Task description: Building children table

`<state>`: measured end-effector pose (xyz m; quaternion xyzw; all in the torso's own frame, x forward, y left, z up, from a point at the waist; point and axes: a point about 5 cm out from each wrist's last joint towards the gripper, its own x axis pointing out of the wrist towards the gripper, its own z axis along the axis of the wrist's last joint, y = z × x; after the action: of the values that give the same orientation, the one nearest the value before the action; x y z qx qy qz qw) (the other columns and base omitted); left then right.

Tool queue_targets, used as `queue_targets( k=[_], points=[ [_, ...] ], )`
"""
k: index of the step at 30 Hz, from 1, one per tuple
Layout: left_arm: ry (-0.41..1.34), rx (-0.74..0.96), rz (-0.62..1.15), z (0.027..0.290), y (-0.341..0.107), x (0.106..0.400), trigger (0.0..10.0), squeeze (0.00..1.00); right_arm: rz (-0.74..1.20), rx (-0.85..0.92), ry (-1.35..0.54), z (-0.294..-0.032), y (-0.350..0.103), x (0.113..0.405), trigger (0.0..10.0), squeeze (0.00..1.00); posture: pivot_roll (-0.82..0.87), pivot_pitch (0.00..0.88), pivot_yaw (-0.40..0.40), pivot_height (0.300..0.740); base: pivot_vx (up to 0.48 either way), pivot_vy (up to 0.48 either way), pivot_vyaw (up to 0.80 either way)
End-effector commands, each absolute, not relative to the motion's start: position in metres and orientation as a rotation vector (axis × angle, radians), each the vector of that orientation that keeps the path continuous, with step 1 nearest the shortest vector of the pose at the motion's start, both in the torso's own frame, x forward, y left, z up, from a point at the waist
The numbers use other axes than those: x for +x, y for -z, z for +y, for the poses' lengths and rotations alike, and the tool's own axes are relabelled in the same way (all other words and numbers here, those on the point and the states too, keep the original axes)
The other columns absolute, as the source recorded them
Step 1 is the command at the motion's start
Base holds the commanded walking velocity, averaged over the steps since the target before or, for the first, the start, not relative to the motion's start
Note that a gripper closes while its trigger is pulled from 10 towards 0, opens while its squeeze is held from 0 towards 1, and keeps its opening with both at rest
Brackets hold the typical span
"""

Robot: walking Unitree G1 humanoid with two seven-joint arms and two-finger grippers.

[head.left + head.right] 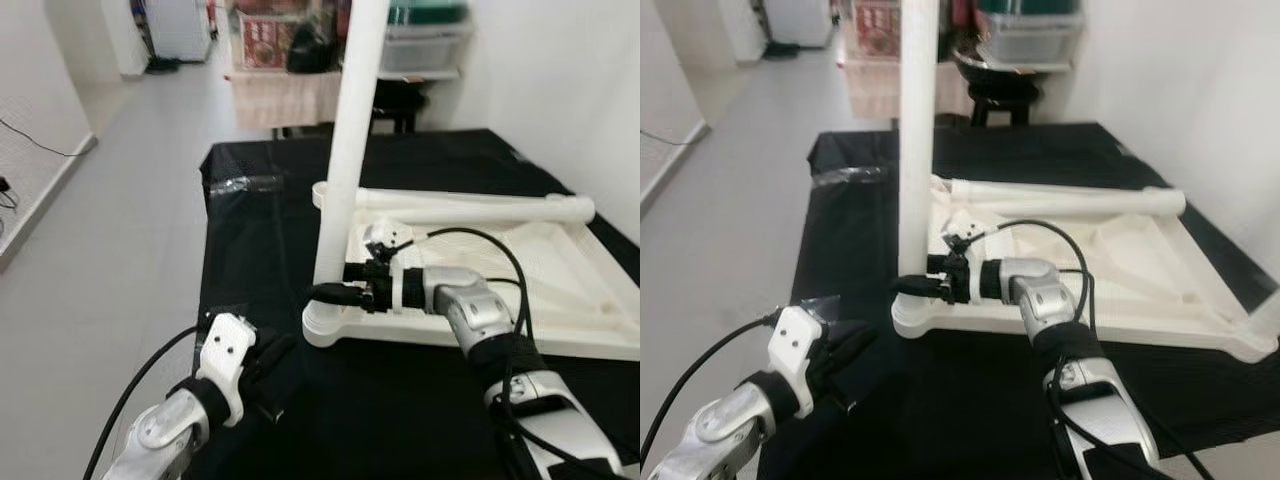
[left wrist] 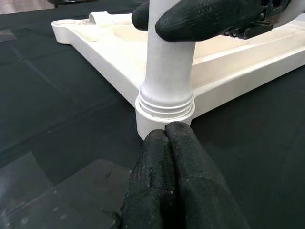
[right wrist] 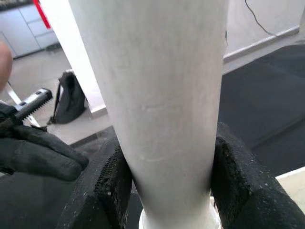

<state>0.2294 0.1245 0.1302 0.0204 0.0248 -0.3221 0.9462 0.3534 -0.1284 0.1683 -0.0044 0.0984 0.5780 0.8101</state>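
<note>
A black cloth (image 1: 260, 250) covers a work table in a bright room with white walls and a grey floor. On the cloth lies a white table top (image 1: 590, 290), turned upside down. It is the big thing here, so everything else is told from it.

At the corner of the table top nearest the robot, a white table leg (image 1: 345, 160) stands straight up in its round socket (image 2: 164, 107). A second white leg (image 1: 470, 207) lies flat across the far side of the table top.

The right gripper (image 1: 335, 292) reaches over the table top to that near corner. Its two black fingers (image 3: 238, 181) are squeezed on the standing leg, one on each side, just above the socket.

The left gripper (image 2: 174, 138) is a little above the cloth just outside the same corner. Its two fingers are pressed together with nothing between them, and their tips are right at the socket.

Past the far end of the table top are shelves with boxes (image 1: 420, 45).
</note>
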Motion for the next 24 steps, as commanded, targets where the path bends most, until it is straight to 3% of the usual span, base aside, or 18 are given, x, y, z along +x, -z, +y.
queue_targets(
  k=[1,7,9,10,12,14,16,23,24],
  points=[
    [0.663,0.036,0.051,0.122,-0.130,0.228,10.0,0.00,0.182,0.068,-1.246,-0.135,-0.170,0.352,0.0,0.00,0.04,0.046,-0.054,0.740,0.000,0.000,0.00],
    [0.664,0.037,0.045,0.123,-0.131,0.230,10.0,0.00,0.139,0.048,-1.176,-0.138,-0.168,0.343,0.0,0.00,0.01,0.066,-0.055,0.740,0.000,0.000,0.00],
    [0.658,0.044,0.043,0.125,-0.131,0.231,10.0,0.00,0.108,0.006,-0.806,-0.133,-0.160,0.342,0.0,0.00,0.01,0.079,-0.054,0.740,0.000,0.000,0.00],
    [0.658,0.044,0.043,0.125,-0.131,0.231,10.0,0.00,0.108,0.006,-0.806,-0.133,-0.160,0.342,0.0,0.00,0.01,0.079,-0.054,0.740,0.000,0.000,0.00],
    [0.652,0.046,0.040,0.128,-0.133,0.232,10.0,0.00,0.170,-0.027,-0.571,-0.119,-0.134,0.319,0.0,0.00,-0.01,0.089,-0.042,0.740,0.000,0.000,0.00],
    [0.651,0.055,0.039,0.129,-0.134,0.234,10.0,0.00,0.142,-0.087,-0.557,-0.114,-0.135,0.314,0.0,0.00,-0.01,0.092,-0.035,0.740,0.000,0.000,0.00],
    [0.645,0.055,0.041,0.131,-0.133,0.237,10.0,0.00,0.172,-0.029,-0.557,-0.115,-0.131,0.318,0.0,0.00,-0.04,0.077,-0.007,0.740,0.000,0.000,0.00],
    [0.631,0.037,0.043,0.132,-0.132,0.240,10.0,0.00,0.165,-0.126,-0.681,-0.105,-0.131,0.315,0.0,0.00,-0.02,0.071,-0.034,0.740,0.000,0.000,0.00],
    [0.626,0.037,0.042,0.131,-0.132,0.240,10.0,0.00,0.166,-0.126,-0.687,-0.105,-0.132,0.315,4.7,0.00,-0.02,0.065,-0.032,0.740,0.000,0.000,0.00]
  ],
)
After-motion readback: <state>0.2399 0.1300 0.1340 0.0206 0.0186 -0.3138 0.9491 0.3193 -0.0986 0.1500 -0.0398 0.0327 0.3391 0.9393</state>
